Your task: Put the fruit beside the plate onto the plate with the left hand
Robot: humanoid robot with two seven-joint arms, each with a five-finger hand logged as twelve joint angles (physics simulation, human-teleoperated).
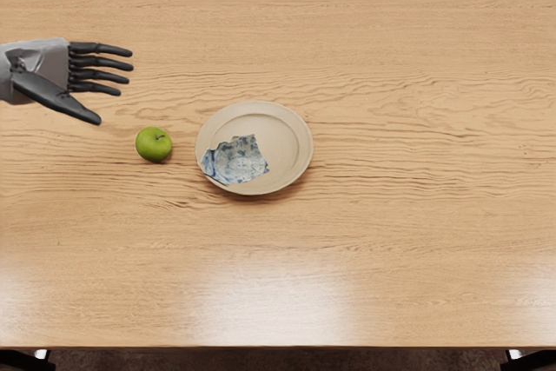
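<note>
the left hand (62, 71) comes in from the picture's left edge, at about ten o'clock from the table's (417, 232) middle. it is grey at the palm and dark at the fingers (109, 64), four of which stretch out flat toward three o'clock, lying slightly apart from one another, while the thumb (65, 102) slants off toward four o'clock. the hand is relaxed and spread and holds nothing; whether it hovers over the wood or rests on it cannot be told. the green apple (154, 144) sits on the bare table at about five o'clock from the hand, well apart from the fingertips. it stands just beside the plate (291, 128), at the plate's nine o'clock, with a narrow strip of wood showing between the two. the plate is round and cream-coloured and lies a little toward nine o'clock from the table's middle. on it, filling the part from the centre toward seven o'clock and reaching the rim there, lies a crumpled blue-and-white piece (234, 160); its mottled print is too blurred to tell whether it carries any letters or a label. a pale glare lies on the wood toward six o'clock.
</note>
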